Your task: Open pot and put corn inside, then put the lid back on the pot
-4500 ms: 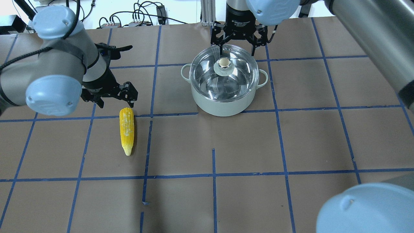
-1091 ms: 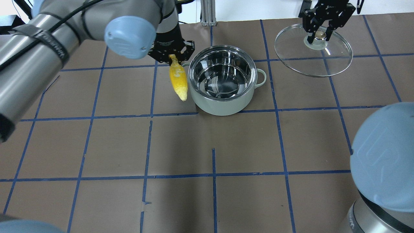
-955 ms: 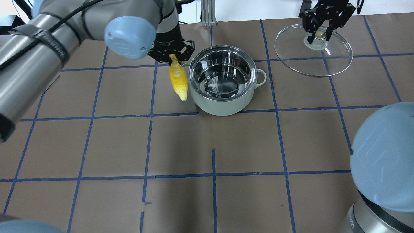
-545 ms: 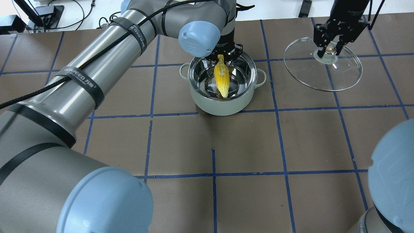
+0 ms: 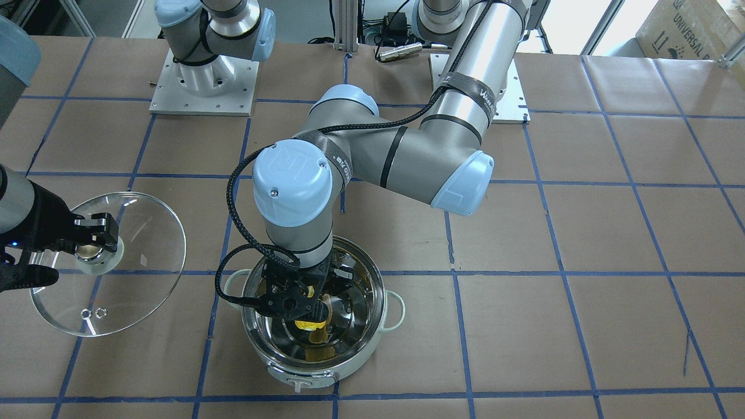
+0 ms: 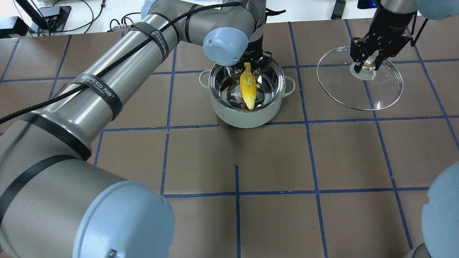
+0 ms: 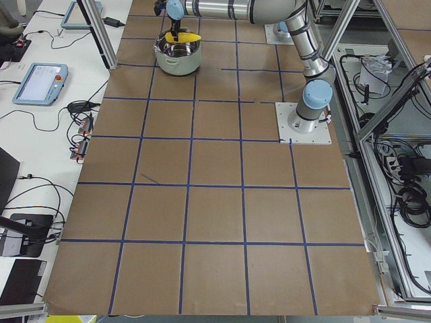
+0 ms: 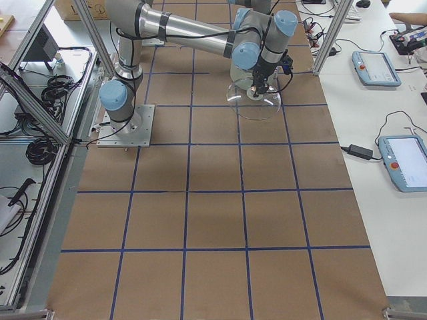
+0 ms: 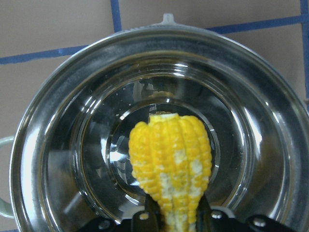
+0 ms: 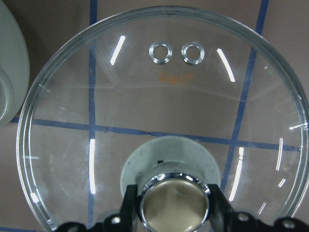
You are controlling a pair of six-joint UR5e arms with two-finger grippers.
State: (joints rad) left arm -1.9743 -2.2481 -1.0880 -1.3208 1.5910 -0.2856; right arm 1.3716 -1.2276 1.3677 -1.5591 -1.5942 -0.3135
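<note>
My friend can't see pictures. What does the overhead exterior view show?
The left tool holds the yellow corn, its tip pointing down into the open pot. Off to the right, the right tool grips the glass lid by its knob.

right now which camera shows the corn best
Overhead: nearly the whole corn shows, tip pointing into the pot, its thick end in the left gripper. Left wrist sees it end-on, foreshortened; front-facing only a yellow scrap under the gripper; exterior left a tiny sliver; the rest, nothing.
</note>
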